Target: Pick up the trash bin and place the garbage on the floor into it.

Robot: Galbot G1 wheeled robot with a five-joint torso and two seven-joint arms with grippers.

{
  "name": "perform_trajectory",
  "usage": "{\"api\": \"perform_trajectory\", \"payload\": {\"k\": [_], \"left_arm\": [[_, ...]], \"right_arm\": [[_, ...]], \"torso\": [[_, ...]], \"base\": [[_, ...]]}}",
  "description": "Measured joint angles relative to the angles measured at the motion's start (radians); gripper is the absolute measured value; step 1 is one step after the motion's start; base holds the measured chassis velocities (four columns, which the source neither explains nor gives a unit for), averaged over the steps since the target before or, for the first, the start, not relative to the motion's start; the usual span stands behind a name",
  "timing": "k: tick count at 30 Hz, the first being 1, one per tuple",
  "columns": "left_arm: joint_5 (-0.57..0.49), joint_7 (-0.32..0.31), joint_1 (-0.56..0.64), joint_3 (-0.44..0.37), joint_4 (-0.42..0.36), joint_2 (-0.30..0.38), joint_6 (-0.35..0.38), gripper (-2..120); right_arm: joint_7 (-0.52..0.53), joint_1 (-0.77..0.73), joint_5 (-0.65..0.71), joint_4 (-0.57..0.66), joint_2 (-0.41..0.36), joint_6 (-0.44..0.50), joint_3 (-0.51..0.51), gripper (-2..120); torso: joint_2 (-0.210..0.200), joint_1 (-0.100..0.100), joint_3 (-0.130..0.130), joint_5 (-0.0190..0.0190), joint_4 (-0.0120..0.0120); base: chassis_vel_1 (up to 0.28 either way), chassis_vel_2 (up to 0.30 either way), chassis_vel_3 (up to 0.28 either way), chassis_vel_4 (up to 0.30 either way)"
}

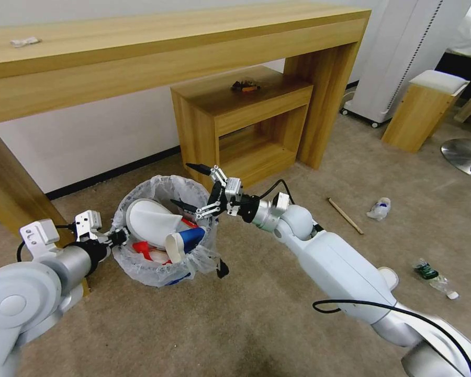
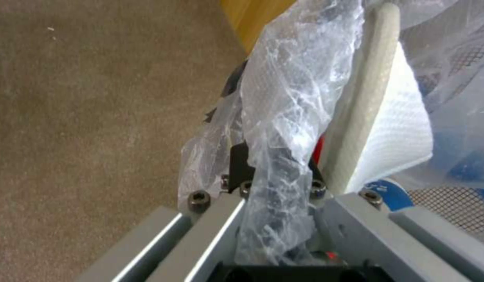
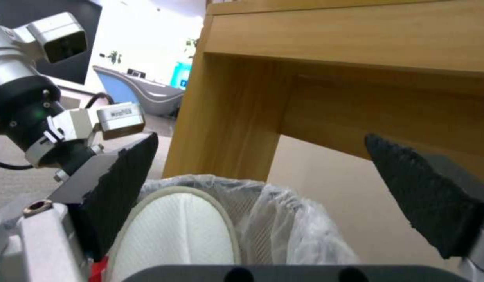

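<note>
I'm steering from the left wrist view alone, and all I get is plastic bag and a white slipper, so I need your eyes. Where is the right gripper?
Observer: The right gripper hovers over the right side of the trash bin rim, jaws wide open, holding nothing.
Operator: Any litter on the carpet?
Observer: Yes. A wooden stick, a crumpled white piece and a small plastic bottle lie on the floor to the robot's right.
Operator: What stands near the bin?
Observer: A small wooden shelf unit just behind it, under a long wooden table.
</note>
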Motion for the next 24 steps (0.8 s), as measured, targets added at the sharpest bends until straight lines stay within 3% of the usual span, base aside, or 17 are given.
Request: {"api": "perform_trajectory", "payload": {"k": [5,11,15,16,19,24], "left_arm": [[0.003,-0.001,0.0,0.0,0.005,0.001,0.0,0],[0.023,-0.017,0.002,-0.002,0.013,0.006,0.0,0],[0.029,-0.022,0.014,-0.004,0.006,0.009,0.0,0],[0.029,-0.022,0.014,-0.004,0.006,0.009,0.0,0],[0.039,-0.028,0.019,0.002,0.005,0.004,0.0,0],[0.046,-0.028,0.024,0.006,0.005,-0.004,0.0,0]], "right_arm": [[0.01,-0.002,0.002,0.005,-0.004,0.0,0.002,100],[0.155,-0.016,-0.026,0.047,-0.025,-0.052,0.054,100],[0.384,-0.063,-0.096,0.114,-0.091,-0.159,0.197,100],[0.384,-0.063,-0.096,0.114,-0.091,-0.159,0.197,100],[0.491,-0.158,-0.142,0.18,-0.161,-0.205,0.373,100],[0.543,-0.268,-0.157,0.233,-0.195,-0.212,0.499,100]], "torso": [[0.0,0.0,0.0,0.0,0.0001],[0.0,0.0,0.0,0.0,0.0003],[0.0,0.0,0.0,0.0003,0.0],[0.0,0.0,0.0,0.0003,0.0],[0.0,0.0,0.0,0.0003,-0.0001],[0.0,0.0,0.0,0.0002,-0.0002]], "base": [[0.0,0.0,0.0,0.0],[0.0,0.0,0.0,0.0],[0.0,0.0,0.0,0.0],[0.0,0.0,0.0,0.0],[0.0,0.0,0.0,0.0],[0.0,0.0,0.0,0.0]]}}
